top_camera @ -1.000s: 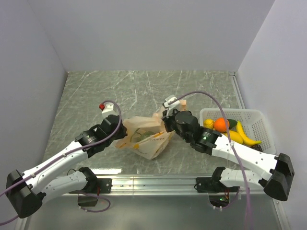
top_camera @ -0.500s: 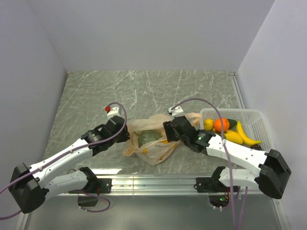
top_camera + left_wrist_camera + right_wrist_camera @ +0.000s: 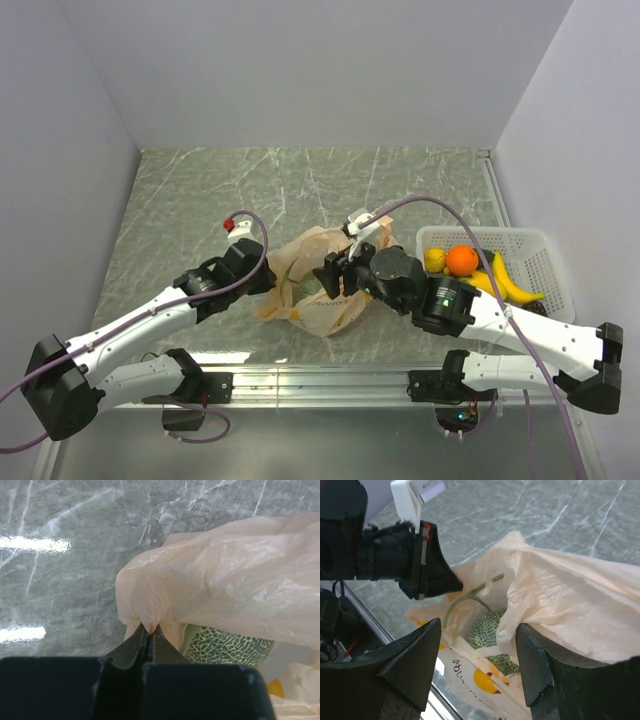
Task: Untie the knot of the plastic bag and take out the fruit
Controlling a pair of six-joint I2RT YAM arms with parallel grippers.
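The bag (image 3: 225,580) hides most of the melon (image 3: 227,642) from us. Our left gripper (image 3: 149,630) pinches the bag's rim; our right gripper (image 3: 477,650) gapes over its mouth.

Right gripper (image 3: 330,276) is rising from its spot behind the bag (image 3: 300,250), swinging left, and is now hanging over the bag's mouth with jaws wide apart. Right forearm is stretching out higher and further right along the near edge. Left gripper (image 3: 268,284) is creeping right and slightly back, carrying its pinched bit of bag edge along. Bag is losing its pulled-up peak, slumping and spreading, top flap lying toward the back. Melon (image 3: 227,642) is showing in the opening.
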